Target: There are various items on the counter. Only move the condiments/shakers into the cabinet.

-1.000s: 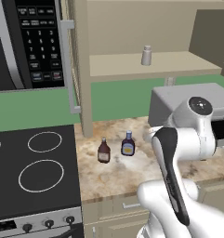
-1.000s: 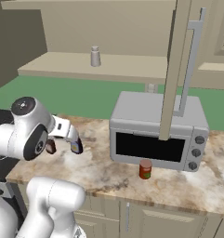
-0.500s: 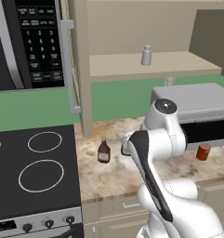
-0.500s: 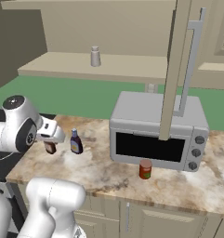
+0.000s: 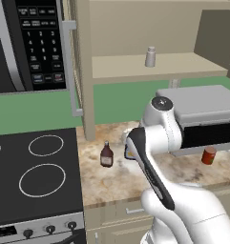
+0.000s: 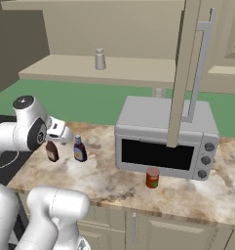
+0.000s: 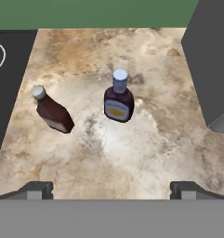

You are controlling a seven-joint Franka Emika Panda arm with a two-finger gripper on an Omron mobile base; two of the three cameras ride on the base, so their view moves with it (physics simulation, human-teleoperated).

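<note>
The two-finger gripper [image 7: 111,189] hangs over the beige-brown speckled stone counter [image 7: 146,153] with its jaws spread wide, grasping nothing. Straight ahead of it stands the dark bottle with blue cap and yellow label [image 7: 118,98]. The slim brown-red bottle [image 7: 52,112] stands ahead to its left, apart from the first.

We see a counter [image 7: 146,153] with brown and cream speckles. On it is a dark bottle [image 7: 118,99] with a blue cap and a yellow label. Next to it is a brown-red bottle [image 7: 53,113] with a pale cap. The little can [image 6: 152,177] is red. The microwave [image 6: 164,136] is grey with a black window. The shelf [image 5: 159,66] is tan, and its shaker [image 5: 150,56] is grey-white. The wall [image 6: 85,100] is green. The stovetop [image 5: 35,176] is black with white rings.
</note>
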